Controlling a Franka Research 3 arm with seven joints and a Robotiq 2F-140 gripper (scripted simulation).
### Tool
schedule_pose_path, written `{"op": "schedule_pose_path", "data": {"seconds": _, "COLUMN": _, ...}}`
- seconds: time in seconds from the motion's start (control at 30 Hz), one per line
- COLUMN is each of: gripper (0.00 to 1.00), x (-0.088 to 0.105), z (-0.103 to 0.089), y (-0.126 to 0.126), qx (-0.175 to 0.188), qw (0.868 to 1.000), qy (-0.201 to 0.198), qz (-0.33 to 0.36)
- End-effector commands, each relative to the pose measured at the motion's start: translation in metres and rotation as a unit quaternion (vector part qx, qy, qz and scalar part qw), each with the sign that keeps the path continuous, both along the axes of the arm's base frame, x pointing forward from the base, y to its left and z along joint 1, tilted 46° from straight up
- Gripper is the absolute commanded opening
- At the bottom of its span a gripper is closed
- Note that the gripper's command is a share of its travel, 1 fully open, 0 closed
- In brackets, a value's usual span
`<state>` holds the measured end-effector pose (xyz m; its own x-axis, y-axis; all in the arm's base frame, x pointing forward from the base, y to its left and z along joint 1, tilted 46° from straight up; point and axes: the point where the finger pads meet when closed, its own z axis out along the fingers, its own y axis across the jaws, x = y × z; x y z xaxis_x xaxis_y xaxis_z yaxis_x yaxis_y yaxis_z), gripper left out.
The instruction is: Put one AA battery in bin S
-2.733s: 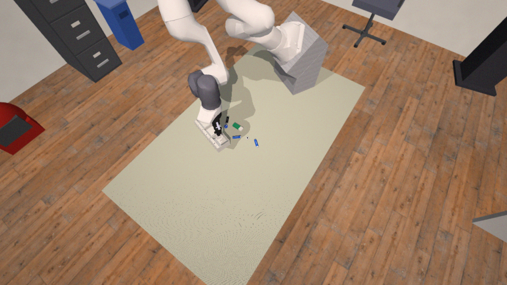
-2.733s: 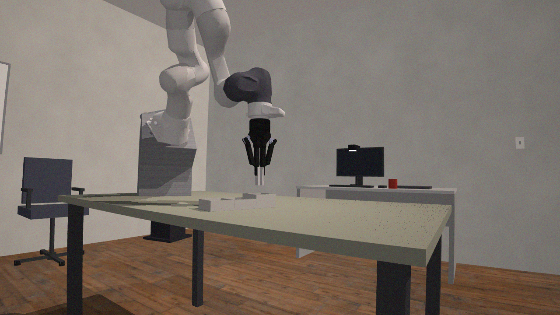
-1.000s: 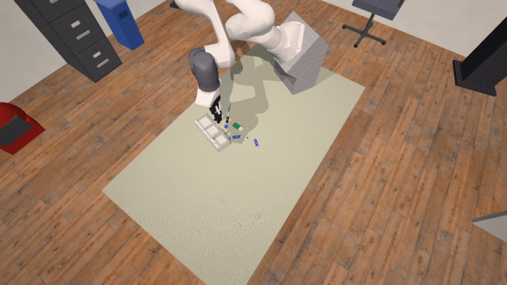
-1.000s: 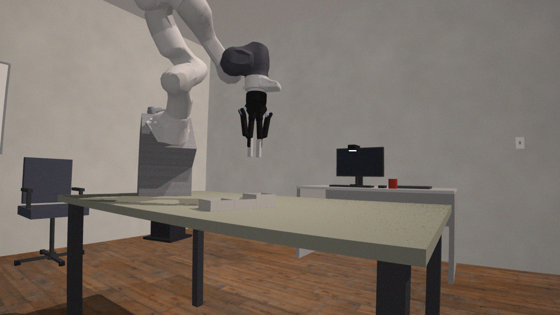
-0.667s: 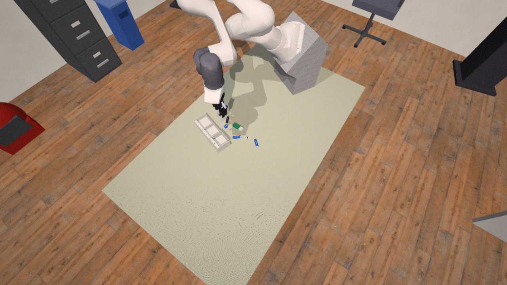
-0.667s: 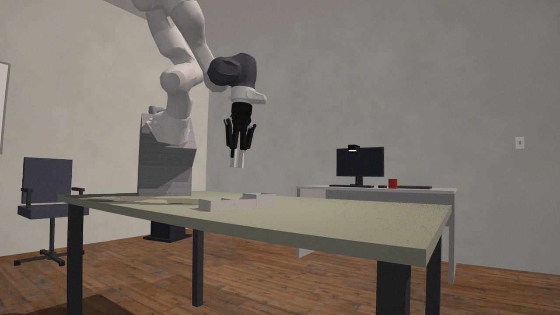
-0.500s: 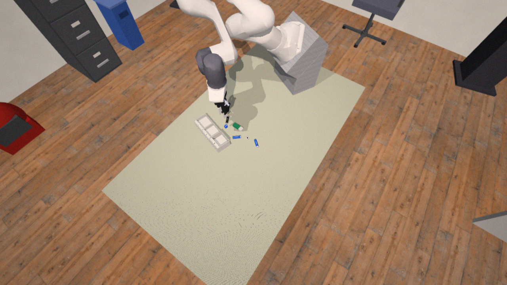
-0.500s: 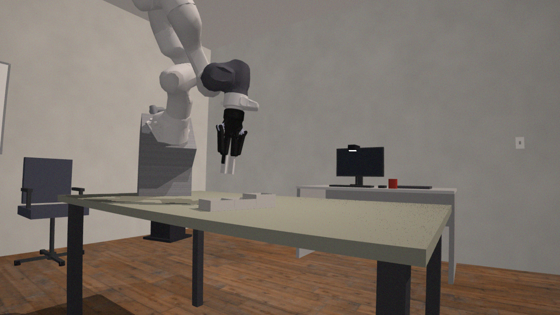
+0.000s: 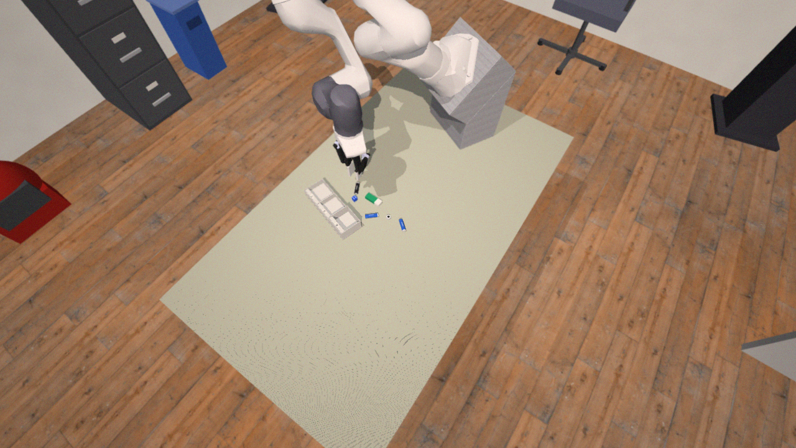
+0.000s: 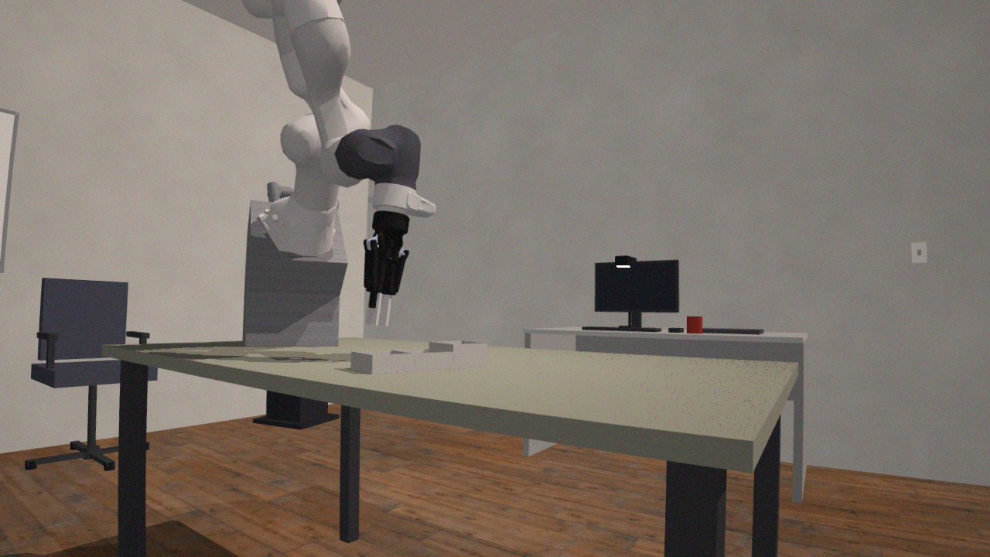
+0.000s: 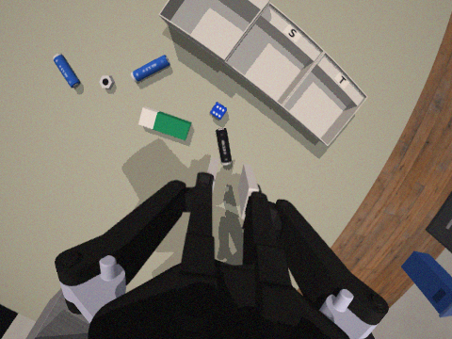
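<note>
A grey row of three bins (image 9: pixel 347 231) (image 10: pixel 387 361) marked K, S and T lies on the table; the S bin (image 11: pixel 292 33) is the middle one and looks empty. Two blue AA batteries lie on the table beside the bins, one (image 9: pixel 371 214) (image 11: pixel 151 68) close to the K bin and one (image 9: pixel 402 224) (image 11: pixel 66 71) farther off. My gripper (image 9: pixel 357 175) (image 10: pixel 380 319) (image 11: pixel 228 172) hangs above the table beside the bins, over a small black stick (image 9: pixel 356 188) (image 11: pixel 224 146). Its fingers stand a little apart with nothing between them.
A blue die (image 9: pixel 354 197) (image 11: pixel 218 111), a green and white eraser (image 9: pixel 373 198) (image 11: pixel 165 123) and a small nut (image 9: pixel 388 216) (image 11: pixel 105 82) lie among the batteries. The robot's grey base block (image 9: pixel 478 106) stands at the table's far end.
</note>
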<state>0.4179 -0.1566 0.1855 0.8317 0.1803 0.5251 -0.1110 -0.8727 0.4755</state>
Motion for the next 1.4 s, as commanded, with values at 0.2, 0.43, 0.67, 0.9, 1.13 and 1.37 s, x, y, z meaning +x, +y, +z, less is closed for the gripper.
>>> {"op": "schedule_pose_path", "data": {"seconds": 0.2, "gripper": 0.17, "x": 0.0043, "z": 0.0002, "y": 0.0053, "qx": -0.06, "qw": 0.991, "qy": 0.03, "qz": 0.117}}
{"op": "schedule_pose_path", "data": {"seconds": 0.43, "gripper": 0.17, "x": 0.0051, "z": 0.0, "y": 0.0069, "qx": -0.08, "qw": 0.983, "qy": 0.043, "qz": 0.159}}
{"op": "schedule_pose_path", "data": {"seconds": 0.67, "gripper": 0.17, "x": 0.0054, "z": 0.0001, "y": 0.0072, "qx": -0.08, "qw": 0.983, "qy": 0.043, "qz": 0.159}}
{"op": "schedule_pose_path", "data": {"seconds": 0.9, "gripper": 0.17, "x": 0.0052, "z": 0.0005, "y": 0.0061, "qx": -0.08, "qw": 0.983, "qy": 0.043, "qz": 0.159}}
{"op": "schedule_pose_path", "data": {"seconds": 1.13, "gripper": 0.17, "x": 0.0048, "z": 0.0008, "y": 0.005, "qx": -0.08, "qw": 0.983, "qy": 0.043, "qz": 0.159}}
{"op": "schedule_pose_path", "data": {"seconds": 1.37, "gripper": 0.17, "x": 0.0045, "z": 0.0009, "y": 0.0043, "qx": -0.08, "qw": 0.983, "qy": 0.043, "qz": 0.159}}
